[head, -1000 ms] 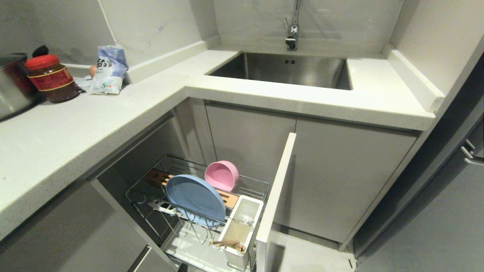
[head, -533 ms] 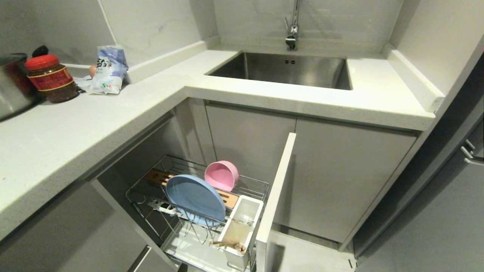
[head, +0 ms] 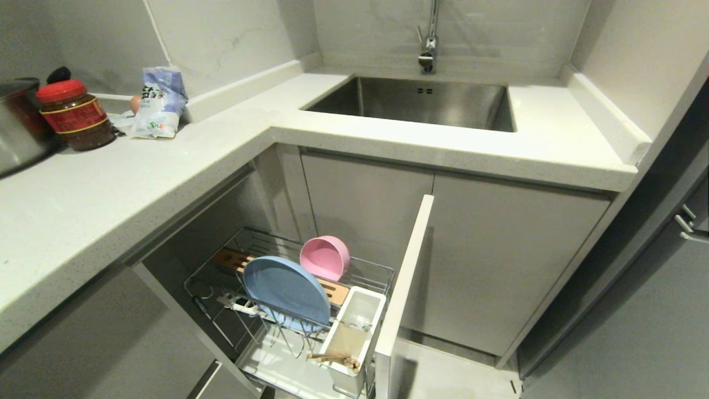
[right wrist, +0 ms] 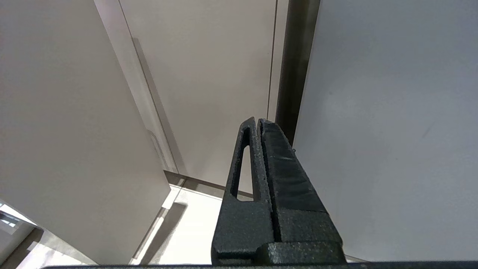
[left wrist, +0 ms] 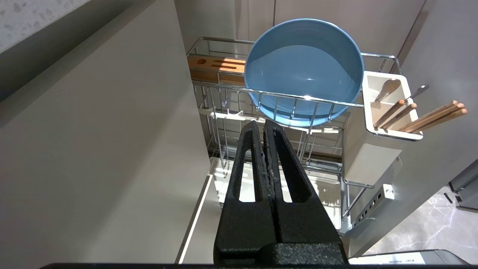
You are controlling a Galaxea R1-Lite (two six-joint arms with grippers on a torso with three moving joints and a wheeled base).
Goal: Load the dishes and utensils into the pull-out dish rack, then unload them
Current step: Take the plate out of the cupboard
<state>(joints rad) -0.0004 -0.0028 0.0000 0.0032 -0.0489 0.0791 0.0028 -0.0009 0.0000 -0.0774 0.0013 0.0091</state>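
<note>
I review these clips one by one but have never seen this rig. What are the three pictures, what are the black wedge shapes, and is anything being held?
The wide picture comes from a camera on the robot's head, looking down at a kitchen corner. The other two come from cameras on its wrists, just behind the fingers. The black wedges are its two-fingered grippers: the left gripper and the right gripper, both shut and holding nothing. Neither arm shows in the head view.

Below the counter, the pull-out dish rack stands open. In it a blue plate stands on edge, with a pink bowl behind it. The white utensil cup holds wooden chopsticks and some metal utensils. The left gripper points toward the plate from outside the rack; the right one faces only plain cabinet doors. On the counter are a sink, a red-lidded jar and a bag.
</note>
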